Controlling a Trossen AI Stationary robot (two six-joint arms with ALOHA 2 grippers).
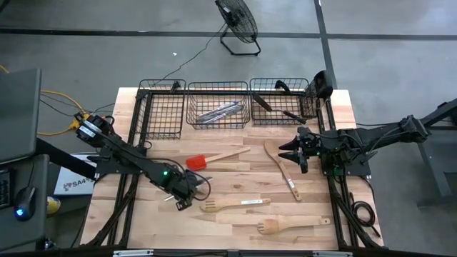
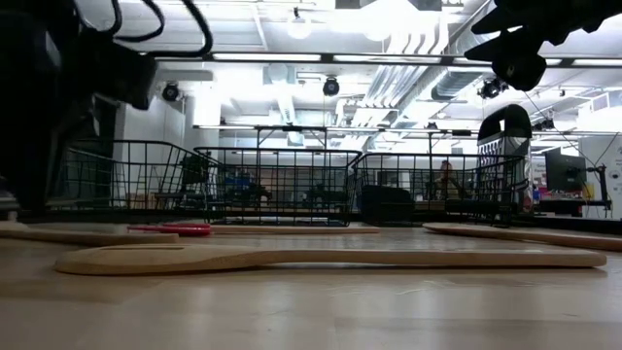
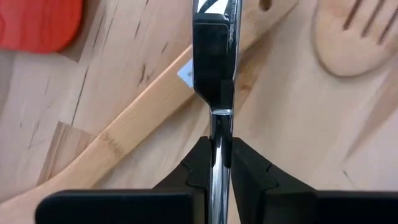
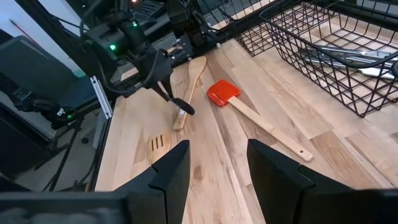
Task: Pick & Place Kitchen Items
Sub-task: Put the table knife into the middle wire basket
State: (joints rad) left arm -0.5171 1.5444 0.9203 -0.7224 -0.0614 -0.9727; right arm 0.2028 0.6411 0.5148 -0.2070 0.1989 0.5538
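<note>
My left gripper (image 1: 183, 198) is at the table's near left, shut on a slim silver tool with a black handle part (image 3: 211, 56); it also shows in the right wrist view (image 4: 181, 106). Under it lie a pale wooden slotted spoon (image 1: 235, 205) and the red-headed spatula (image 1: 198, 162), flat on the table. A wooden spoon (image 1: 282, 168) and a slotted wooden spatula (image 1: 293, 225) lie flat further right. My right gripper (image 1: 295, 151) hovers open and empty at the right, above the wooden spoon's head end. My left gripper pinches the tool's silver metal shank (image 3: 217, 134) between its two fingers, just behind the black part. The fingers point almost straight down from above and lie across the tool. The tool sticks out past the fingertips, slanting down, its black end (image 4: 185, 109) clear of the table.
Three black wire baskets stand along the far edge: the left one (image 1: 161, 111), the middle one (image 1: 218, 107) with silver cutlery, the right one (image 1: 282, 103) with black-handled tools. A floor fan (image 1: 238, 25) stands beyond the table.
</note>
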